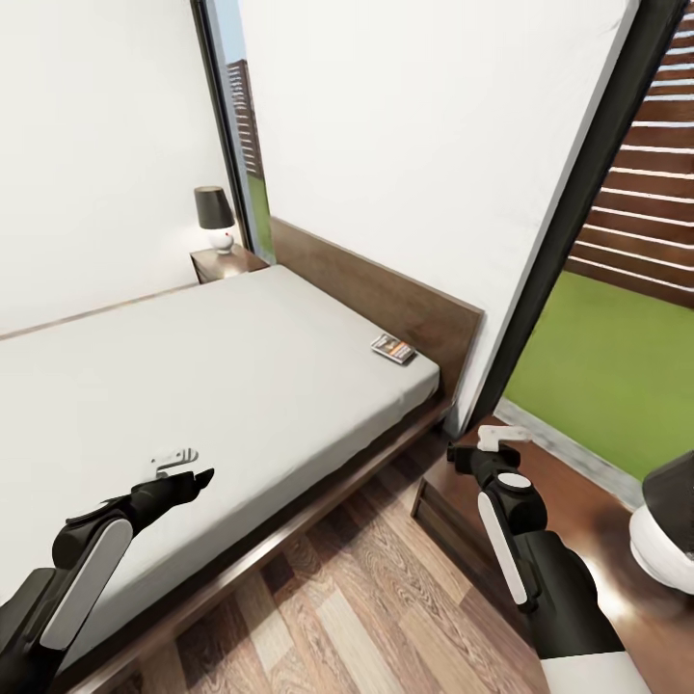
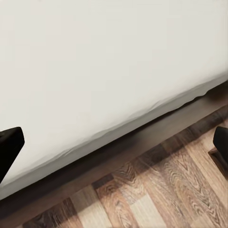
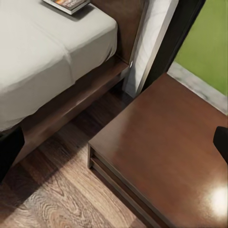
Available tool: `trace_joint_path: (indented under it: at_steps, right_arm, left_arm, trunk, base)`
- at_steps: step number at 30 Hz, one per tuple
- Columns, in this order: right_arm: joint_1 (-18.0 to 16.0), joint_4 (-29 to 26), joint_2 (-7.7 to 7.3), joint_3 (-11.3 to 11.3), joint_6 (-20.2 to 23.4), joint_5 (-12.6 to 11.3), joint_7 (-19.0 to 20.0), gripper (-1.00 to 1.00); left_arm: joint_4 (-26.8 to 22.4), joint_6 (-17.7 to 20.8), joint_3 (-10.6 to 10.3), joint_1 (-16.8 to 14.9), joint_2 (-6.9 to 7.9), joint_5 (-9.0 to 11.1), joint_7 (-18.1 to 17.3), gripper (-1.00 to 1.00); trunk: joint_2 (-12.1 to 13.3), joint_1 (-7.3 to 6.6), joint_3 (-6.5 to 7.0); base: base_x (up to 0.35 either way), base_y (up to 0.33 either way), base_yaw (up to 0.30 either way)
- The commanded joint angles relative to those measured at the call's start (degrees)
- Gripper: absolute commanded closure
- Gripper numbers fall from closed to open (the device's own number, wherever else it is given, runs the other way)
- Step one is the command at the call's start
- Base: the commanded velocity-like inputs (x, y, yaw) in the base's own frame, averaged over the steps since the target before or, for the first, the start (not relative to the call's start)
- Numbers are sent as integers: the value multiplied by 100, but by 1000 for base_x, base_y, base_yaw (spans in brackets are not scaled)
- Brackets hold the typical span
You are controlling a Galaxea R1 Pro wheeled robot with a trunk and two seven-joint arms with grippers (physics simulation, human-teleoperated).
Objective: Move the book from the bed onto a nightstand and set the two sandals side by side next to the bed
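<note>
No words can be read; the book (image 1: 393, 348) on the bed (image 1: 241, 386) carries orange-and-black print too small to decipher.

Head camera high over the bed (image 1: 193, 386), both wrist cameras nearer, downward, sharing its frame and the floor (image 3: 61, 199).

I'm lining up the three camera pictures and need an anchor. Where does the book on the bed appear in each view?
Head view: the book lies on the mattress corner near the headboard, right of centre.
Left wrist view: not in it; mattress edge and floor there.
Right wrist view: the book sits at the top edge, cut off.
Shared landmark: the bed frame's edge, met by the wood floor.
</note>
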Motion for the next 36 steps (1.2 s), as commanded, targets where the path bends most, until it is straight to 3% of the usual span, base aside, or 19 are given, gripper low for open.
trace_joint_path:
  at_steps: [1, 36]
  right_arm:
    - [-4, -6, -1, 9, 29, -19, -39, -100]
    - [-4, -1, -1, 11, 30, -19, -39, -100]
  left_arm:
    - [-6, 11, -9, -3, 6, 60, 57, -100]
    - [-4, 11, -38, -4, 6, 60, 53, -100]
  trunk:
    - [38, -22, 23]
    - [1442, -791, 930]
  base:
    - [0, 0, 0]
    - [0, 0, 0]
